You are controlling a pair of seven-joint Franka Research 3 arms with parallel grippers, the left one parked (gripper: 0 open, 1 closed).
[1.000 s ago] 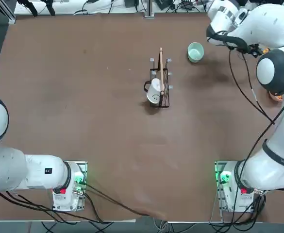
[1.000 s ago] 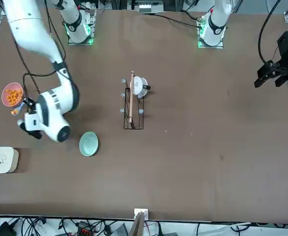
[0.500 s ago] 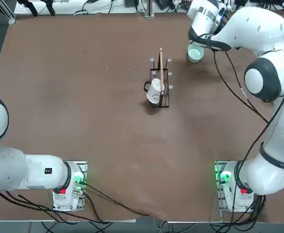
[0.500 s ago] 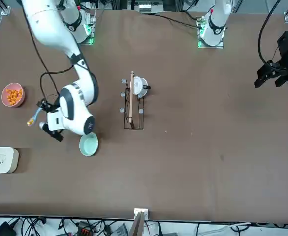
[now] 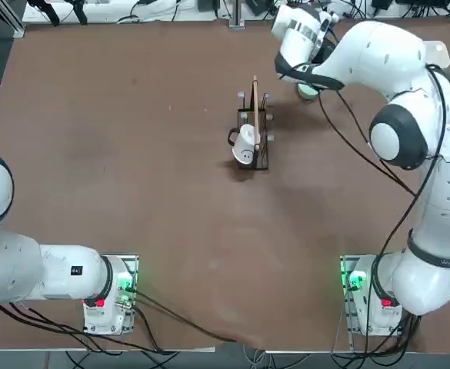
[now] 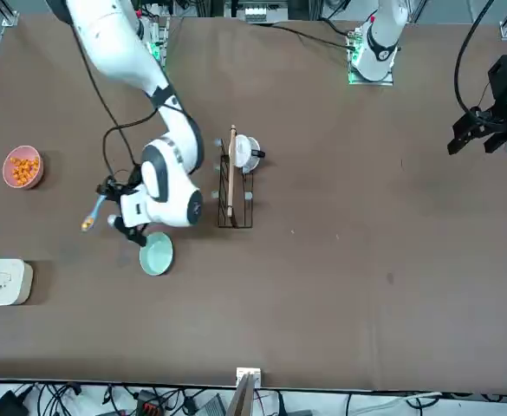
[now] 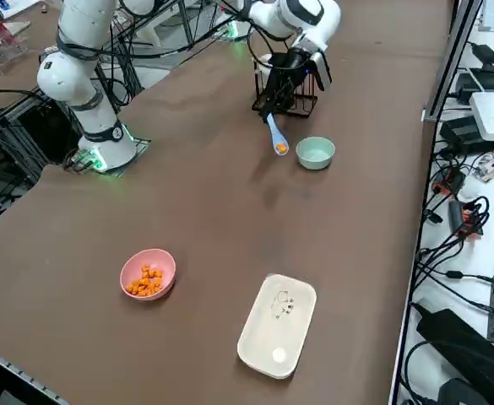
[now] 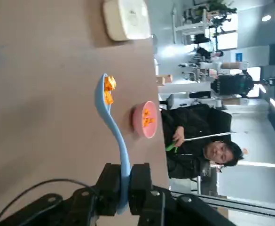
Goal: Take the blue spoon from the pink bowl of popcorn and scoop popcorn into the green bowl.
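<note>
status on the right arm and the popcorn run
Right gripper shut on the blue spoon, popcorn in its scoop. Spoon out of the pink bowl, beside the green bowl, not over it. Nothing seen between spoon and green bowl.

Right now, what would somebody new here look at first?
Probably the big white robot arm, whose tool grips a blue spoon carrying popcorn near the green bowl. Next, perhaps the pink bowl with more orange popcorn, over beside the white box.
</note>
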